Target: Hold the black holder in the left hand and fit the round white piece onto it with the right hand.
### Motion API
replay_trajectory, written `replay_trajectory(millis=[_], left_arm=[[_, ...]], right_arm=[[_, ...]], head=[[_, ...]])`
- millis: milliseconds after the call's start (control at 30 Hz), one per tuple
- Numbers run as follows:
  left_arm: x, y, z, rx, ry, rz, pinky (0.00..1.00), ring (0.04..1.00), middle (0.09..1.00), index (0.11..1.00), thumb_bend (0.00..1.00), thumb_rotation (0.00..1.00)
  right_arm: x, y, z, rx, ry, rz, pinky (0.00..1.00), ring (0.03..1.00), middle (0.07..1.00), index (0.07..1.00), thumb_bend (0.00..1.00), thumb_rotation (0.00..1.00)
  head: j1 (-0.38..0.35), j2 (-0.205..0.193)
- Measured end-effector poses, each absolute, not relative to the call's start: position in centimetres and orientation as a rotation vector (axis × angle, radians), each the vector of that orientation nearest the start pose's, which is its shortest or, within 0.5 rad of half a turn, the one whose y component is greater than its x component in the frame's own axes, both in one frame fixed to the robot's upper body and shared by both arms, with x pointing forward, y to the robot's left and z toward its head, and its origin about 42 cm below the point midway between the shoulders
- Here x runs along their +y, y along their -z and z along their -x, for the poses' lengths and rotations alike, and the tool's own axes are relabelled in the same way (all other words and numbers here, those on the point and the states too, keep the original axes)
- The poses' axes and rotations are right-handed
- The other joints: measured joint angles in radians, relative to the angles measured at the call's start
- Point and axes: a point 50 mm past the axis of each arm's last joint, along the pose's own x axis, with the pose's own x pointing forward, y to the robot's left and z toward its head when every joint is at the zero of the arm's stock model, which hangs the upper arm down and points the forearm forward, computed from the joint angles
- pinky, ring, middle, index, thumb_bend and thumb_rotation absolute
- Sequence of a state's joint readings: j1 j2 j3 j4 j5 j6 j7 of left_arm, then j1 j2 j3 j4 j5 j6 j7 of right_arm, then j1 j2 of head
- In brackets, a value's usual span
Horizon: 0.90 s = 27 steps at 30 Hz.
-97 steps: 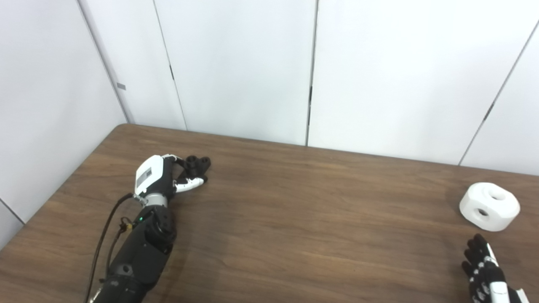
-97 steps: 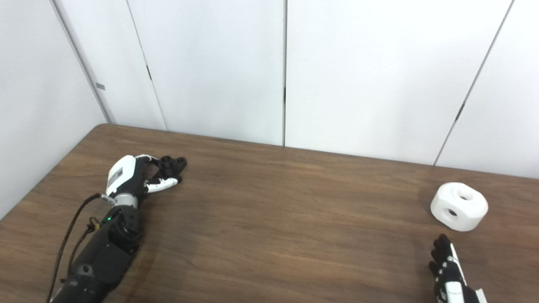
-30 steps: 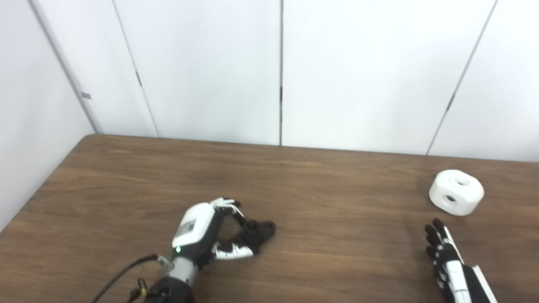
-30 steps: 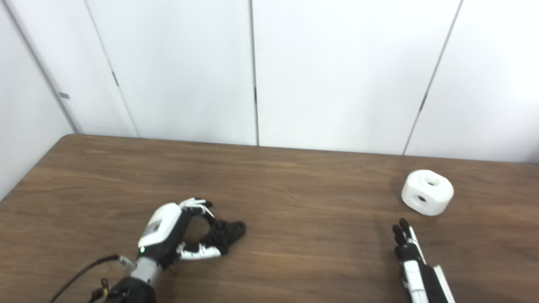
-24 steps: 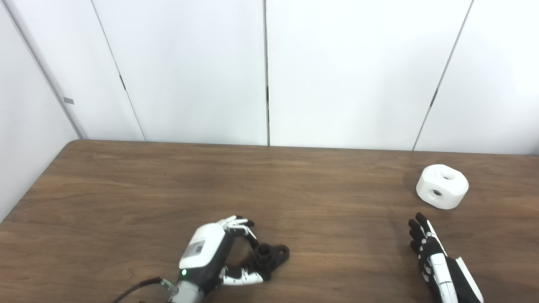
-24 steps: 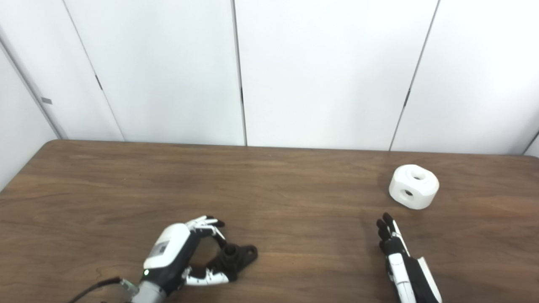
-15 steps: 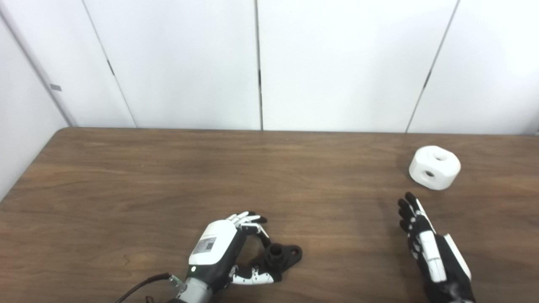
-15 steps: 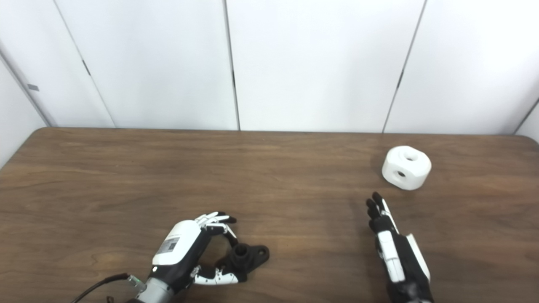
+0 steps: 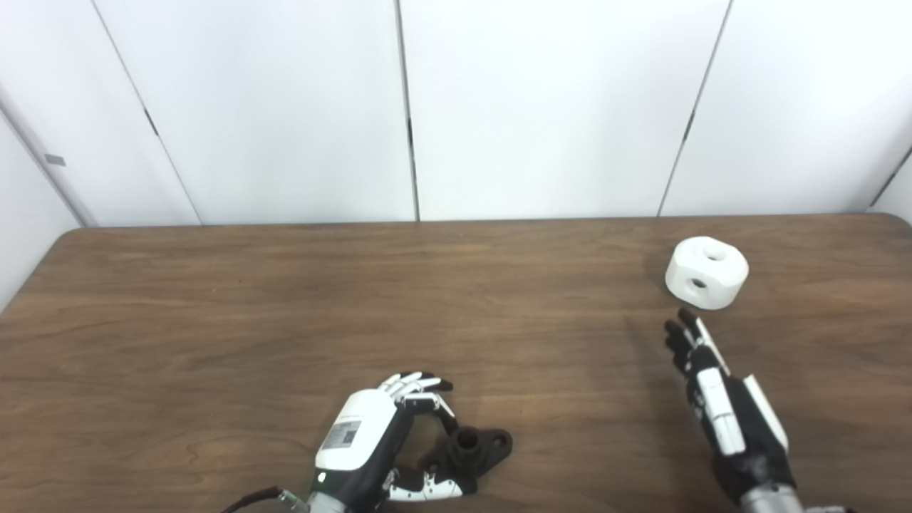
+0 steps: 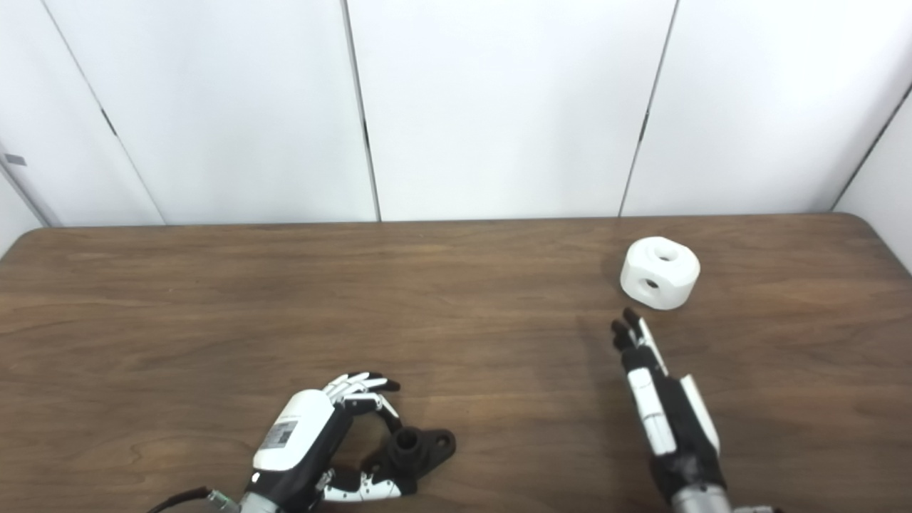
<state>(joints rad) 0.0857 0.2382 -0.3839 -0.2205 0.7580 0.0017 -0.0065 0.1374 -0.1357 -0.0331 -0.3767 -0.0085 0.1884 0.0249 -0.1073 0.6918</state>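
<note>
The black holder (image 9: 476,449), a short post on a flanged base, sits low at the table's front centre, and my left hand (image 9: 367,442) is shut on it from the left, index finger at the far side and thumb along the near side. The round white piece (image 9: 707,263), with a hole on top and one in its side, rests on the wooden table (image 9: 214,320) at the far right. My right hand (image 9: 719,399) is open and held flat, fingers straight and pointing at the white piece, their tips a short way in front of it and apart from it.
White wall panels (image 9: 534,107) rise right behind the table's far edge. The table's rounded right corner (image 10: 866,224) lies just beyond the white piece. Bare wood stretches between the two hands.
The camera has panned to the right. My left hand has drawn the black holder back toward the front edge. My right hand has hardly moved.
</note>
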Motion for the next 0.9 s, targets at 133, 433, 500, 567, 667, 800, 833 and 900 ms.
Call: replay_trajectory(millis=[133,433,500,567,667,800,833,900], left_arm=[[18.0,-11.7,-23.6,-0.241,0.351,-0.927,0.89,0.880,0.815,0.487,0.52,0.05],[18.8,-11.5,-23.6,-0.268,0.354,-0.931,0.88,0.874,0.801,0.487,0.52,0.04],[19.1,-11.5,-23.6,-0.270,0.356,-0.931,0.88,0.878,0.801,0.488,0.52,0.04],[19.2,-11.5,-23.6,-0.270,0.358,-0.931,0.88,0.876,0.799,0.488,0.52,0.04],[19.2,-11.5,-23.6,-0.273,0.359,-0.931,0.88,0.872,0.796,0.487,0.52,0.04],[19.2,-11.6,-23.6,-0.274,0.358,-0.935,0.88,0.869,0.795,0.487,0.52,0.04],[19.3,-11.6,-23.6,-0.273,0.358,-0.936,0.88,0.870,0.795,0.487,0.52,0.04],[19.3,-11.6,-23.6,-0.273,0.358,-0.936,0.88,0.867,0.792,0.487,0.52,0.04]], right_arm=[[-26.2,-17.4,-25.2,-0.120,0.053,0.285,0.93,0.941,0.932,0.927,0.57,0.84],[-27.2,-22.5,-28.0,-0.241,0.102,0.623,0.82,0.887,0.921,0.933,0.64,0.59],[-27.4,-23.6,-28.9,-0.255,0.116,0.678,0.86,0.906,0.926,0.936,0.67,0.55],[-27.7,-24.8,-29.8,-0.269,0.129,0.728,0.90,0.940,0.939,0.938,0.69,0.52],[-27.8,-25.9,-30.8,-0.268,0.140,0.775,0.95,0.978,0.952,0.927,0.71,0.49],[-28.2,-26.7,-32.2,-0.240,0.152,0.852,0.94,0.999,0.966,0.909,0.75,0.41],[-28.3,-26.9,-32.6,-0.234,0.152,0.866,0.94,1.000,0.967,0.908,0.75,0.41],[-28.6,-26.9,-33.4,-0.208,0.154,0.908,0.94,1.000,0.980,0.905,0.76,0.37]], head=[[-0.070,-0.011],[-0.152,-0.014],[-0.155,-0.011],[-0.160,-0.012],[-0.166,-0.017],[-0.175,-0.017],[-0.175,-0.017],[-0.176,-0.018]])
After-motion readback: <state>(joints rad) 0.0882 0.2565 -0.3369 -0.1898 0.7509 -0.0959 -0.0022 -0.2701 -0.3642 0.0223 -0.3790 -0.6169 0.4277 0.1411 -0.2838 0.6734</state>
